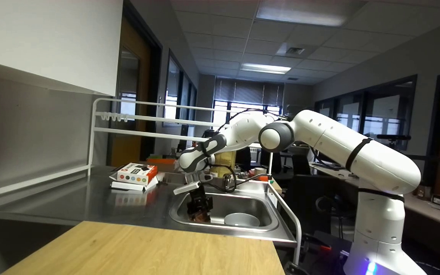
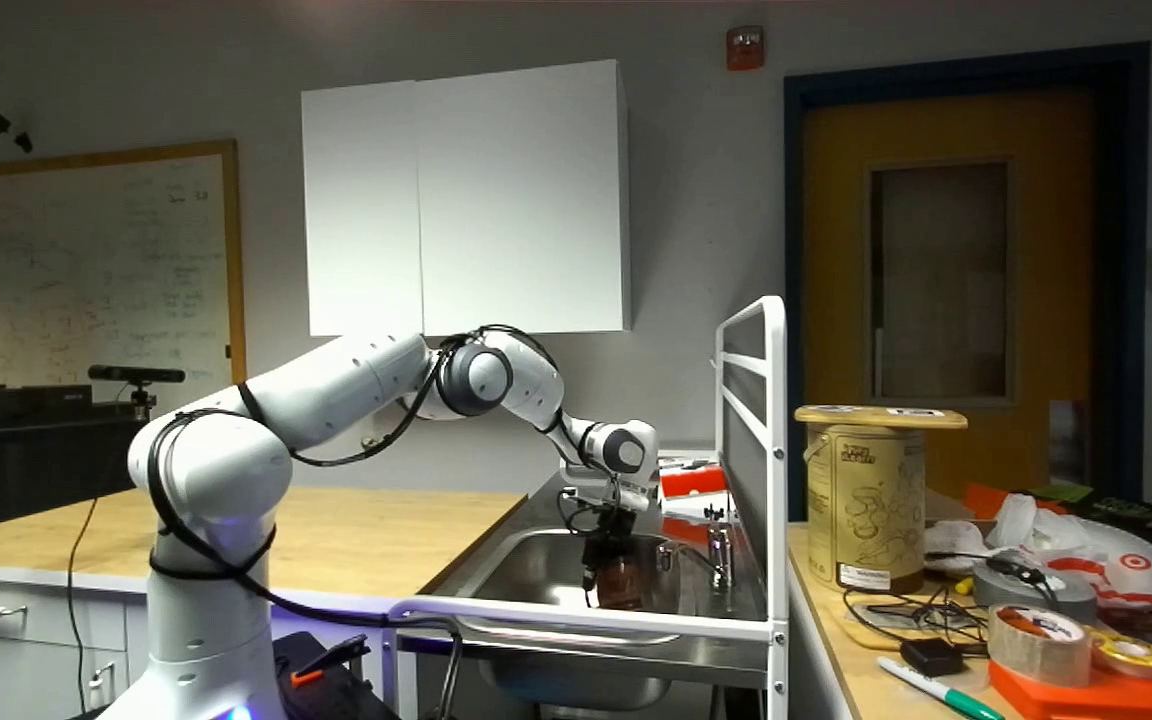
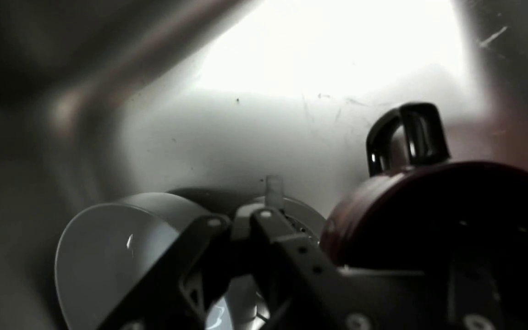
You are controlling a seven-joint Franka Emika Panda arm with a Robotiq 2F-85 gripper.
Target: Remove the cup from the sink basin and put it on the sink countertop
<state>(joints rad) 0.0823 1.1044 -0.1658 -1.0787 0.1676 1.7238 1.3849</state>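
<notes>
The dark reddish-brown cup (image 1: 201,218) stands low in the stainless sink basin (image 1: 239,202); it also shows in an exterior view (image 2: 619,585). In the wrist view the cup (image 3: 429,206) has its dark opening towards me and a black handle (image 3: 408,133) at the top. My gripper (image 1: 200,210) points down into the basin, right at the cup. One finger (image 3: 245,238) shows to the left of the cup with a small gap. The other finger is lost in the dark at the right. The gripper looks open. The sink countertop (image 1: 71,202) lies beside the basin.
A pale bowl (image 3: 108,256) sits in the basin beside the gripper, also in an exterior view (image 1: 241,219). The faucet (image 2: 721,555) stands behind the basin. The red-and-white box (image 1: 136,173) lies on the countertop. White rack rails (image 2: 586,615) and the wooden tabletop (image 1: 159,248) border it.
</notes>
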